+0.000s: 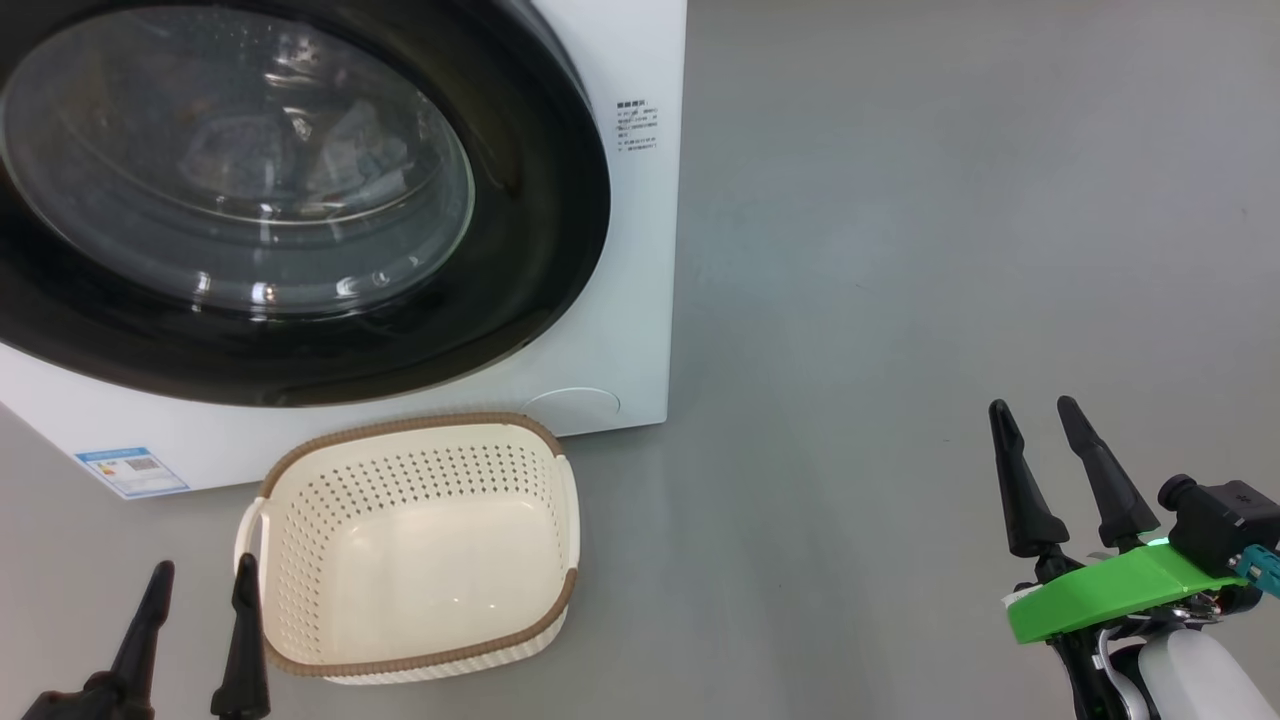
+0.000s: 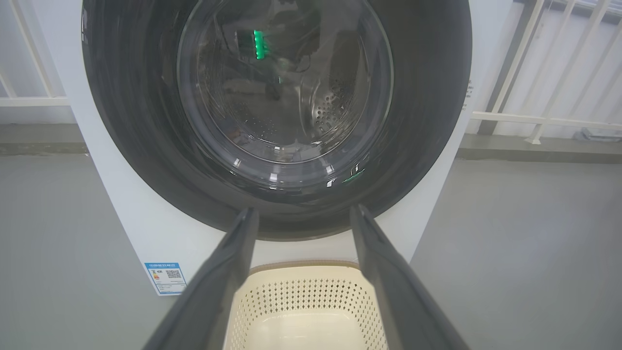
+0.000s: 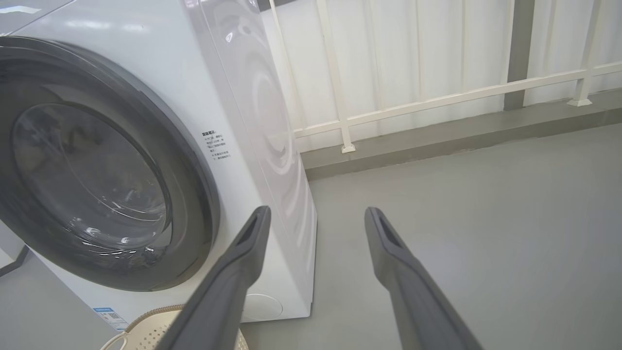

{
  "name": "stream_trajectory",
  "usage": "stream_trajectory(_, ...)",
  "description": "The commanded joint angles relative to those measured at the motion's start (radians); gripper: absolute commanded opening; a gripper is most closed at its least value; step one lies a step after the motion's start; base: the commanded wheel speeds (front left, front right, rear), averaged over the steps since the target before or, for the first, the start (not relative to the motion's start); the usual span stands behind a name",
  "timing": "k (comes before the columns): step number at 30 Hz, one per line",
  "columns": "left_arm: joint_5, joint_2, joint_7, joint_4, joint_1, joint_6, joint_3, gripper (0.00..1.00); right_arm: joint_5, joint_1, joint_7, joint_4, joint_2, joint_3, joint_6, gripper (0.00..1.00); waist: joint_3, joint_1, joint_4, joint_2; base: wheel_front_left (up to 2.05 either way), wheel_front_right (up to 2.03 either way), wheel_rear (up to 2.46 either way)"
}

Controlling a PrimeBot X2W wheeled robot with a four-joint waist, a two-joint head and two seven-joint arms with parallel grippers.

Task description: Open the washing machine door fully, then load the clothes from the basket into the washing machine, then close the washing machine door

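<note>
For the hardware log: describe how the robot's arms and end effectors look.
The left end effector and right end effector each have two long, dark, tapered fingers. Behind the right one sit a bright green plate, a black camera block with a teal connector, and a glossy white forearm shell.

The shut washing machine door (image 1: pixel 290 190) bars the opening, the basket (image 1: pixel 420 470) just before it; floor (image 1: pixel 900 300) rightward lies open.
</note>
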Motion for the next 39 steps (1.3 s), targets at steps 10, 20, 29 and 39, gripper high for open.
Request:
stream_trajectory(10, -0.001, -0.015, 0.001, 0.025, 0.001, 0.000, -0.001, 0.00, 0.002, 0.007, 0.000, 0.026, 0.014, 0.004, 0.000, 0.00, -0.004, 0.0000, 0.000, 0.0000, 0.00, 0.00, 0.00)
stream_trajectory(20, -0.089, -0.035, 0.026, 0.038, -0.001, 0.000, 0.000, 0.00, 0.080, 0.025, 0.022, 0.039, 0.029, -0.002, 0.000, 0.00, -0.013, 0.0017, 0.007, 0.0000, 0.00, 0.00, 0.00)
stream_trajectory(29, -0.182, -0.042, 0.052, 0.042, -0.013, 0.000, 0.004, 0.00, 0.164, 0.025, 0.046, 0.037, 0.034, -0.015, 0.000, 0.00, -0.017, 0.0001, 0.015, 0.0000, 0.00, 0.00, 0.00)
stream_trajectory(39, -0.287, -0.050, 0.082, 0.043, -0.023, 0.000, 0.008, 0.00, 0.257, 0.027, 0.073, 0.032, 0.040, -0.030, 0.000, 0.00, -0.024, 0.0001, 0.023, 0.0000, 0.00, 0.00, 0.00)
